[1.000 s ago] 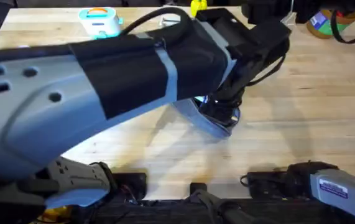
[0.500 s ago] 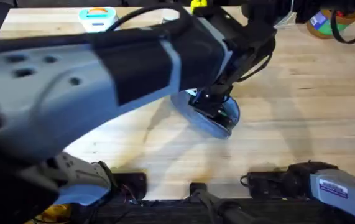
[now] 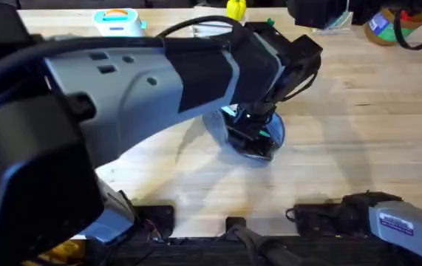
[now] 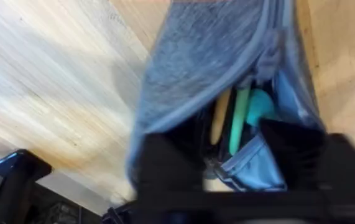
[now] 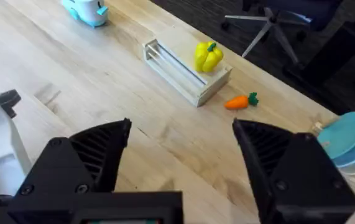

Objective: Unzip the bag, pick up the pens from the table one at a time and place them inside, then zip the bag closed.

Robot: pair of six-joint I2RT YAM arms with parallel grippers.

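The blue-grey bag (image 3: 273, 137) lies near the middle of the table (image 3: 358, 125), under my left arm. In the left wrist view the bag (image 4: 196, 68) is unzipped and gaping. A yellow-tan pen (image 4: 219, 118) and a green pen (image 4: 239, 121) lie side by side inside it, next to something teal. My left gripper (image 4: 230, 168) hovers right over the bag's open end, its fingers apart and holding nothing. My right gripper (image 5: 180, 155) is open and empty above bare wood, away from the bag.
At the table's far edge a yellow pepper toy (image 5: 207, 56) sits on a small wooden rack (image 5: 189, 78). An orange carrot toy (image 5: 239, 101) lies beside it, near stacked blue plates (image 5: 345, 140). A teal and white toy (image 3: 118, 22) stands at the far left.
My left arm has swung and moved lower under the overhead camera. Its gripper has stayed over the bag and dipped slightly toward it. The right arm has not moved.
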